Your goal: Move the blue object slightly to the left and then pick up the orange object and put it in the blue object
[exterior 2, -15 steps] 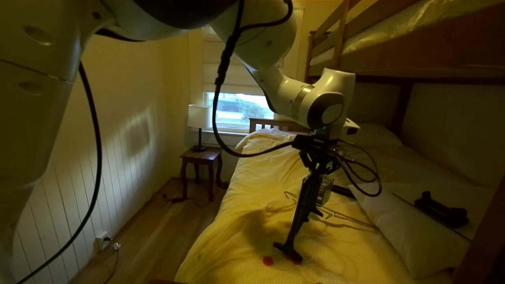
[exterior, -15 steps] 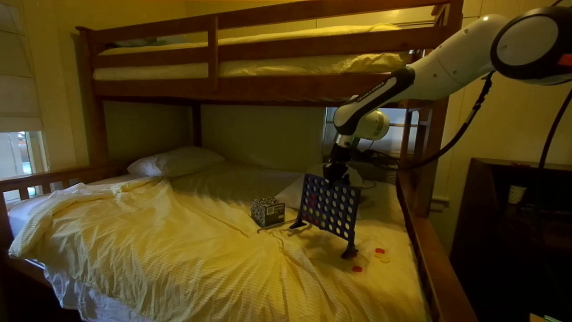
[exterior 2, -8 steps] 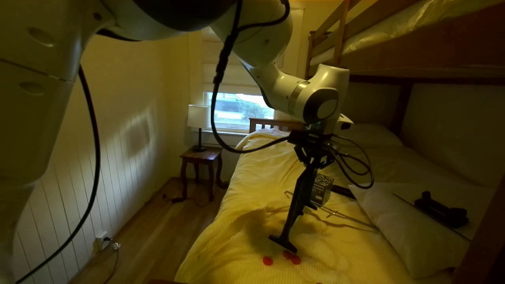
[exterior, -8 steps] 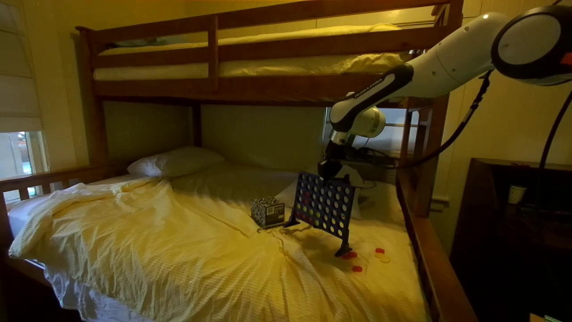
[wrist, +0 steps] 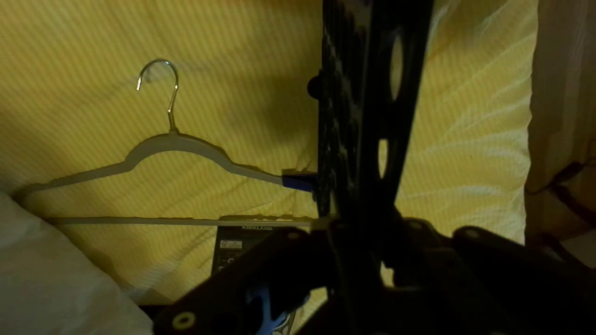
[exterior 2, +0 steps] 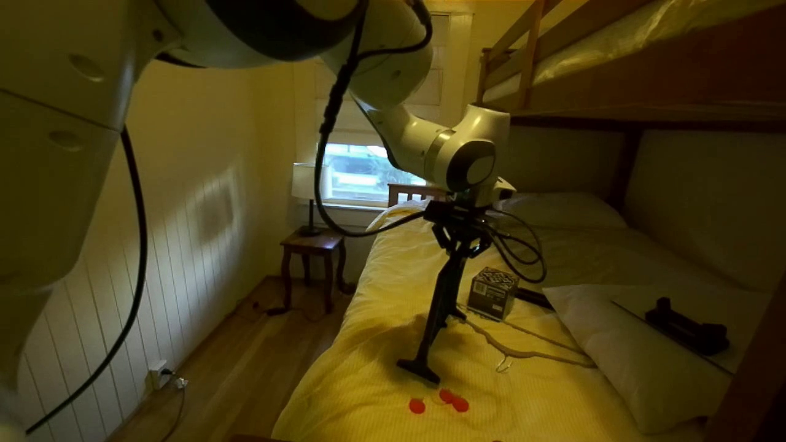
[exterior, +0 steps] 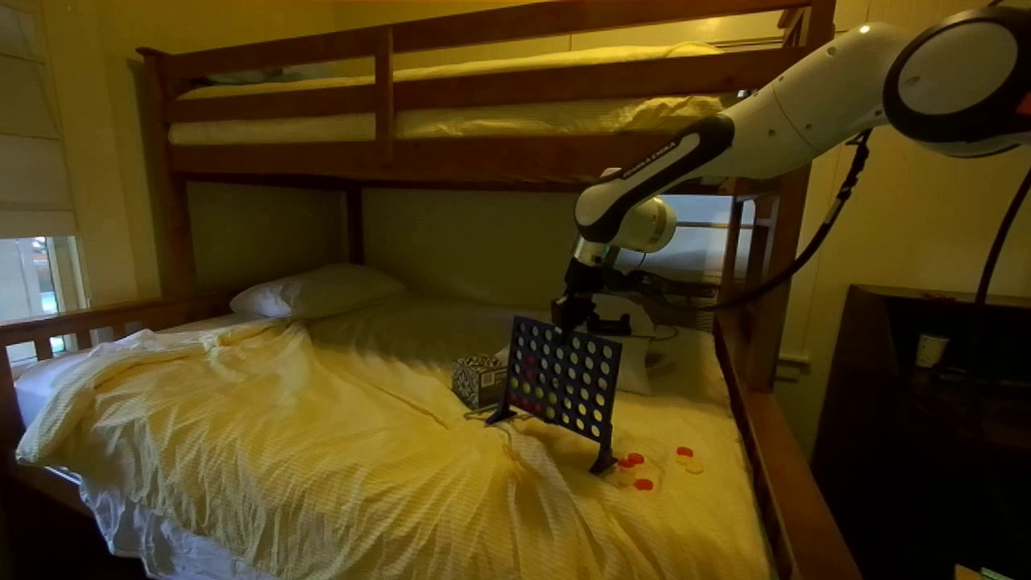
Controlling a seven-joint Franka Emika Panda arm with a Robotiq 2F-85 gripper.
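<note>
Gripping the top edge of the dark blue game grid (exterior: 561,382), the gripper (exterior: 566,330) has its jaws closed on the rim near the middle. In an exterior view, reading left to right, a white pillow (exterior: 314,292) lies well apart on the bed; next comes the grid, directly below the jaws and slanting a little; then the red discs (exterior: 643,484) on the yellow bedspread (exterior: 362,451), some of them just beside the grid's near foot.

Compared with half a second ago, grid and gripper have moved together toward the left of both exterior views. In an exterior view the patterned box (exterior 2: 493,294) now shows clear of the grid, which had covered part of it.

In the wrist view, the clothes hanger (wrist: 174,142) is plain at left, one arm of it meeting a blue piece at the grid's edge; the box is partly hidden by the gripper, and the fingers are so dark that they run into the grid. Whether the grid's feet touch the bedspread, I cannot tell. In an exterior view the robot arm (exterior: 813,98) is cut off at the right.
</note>
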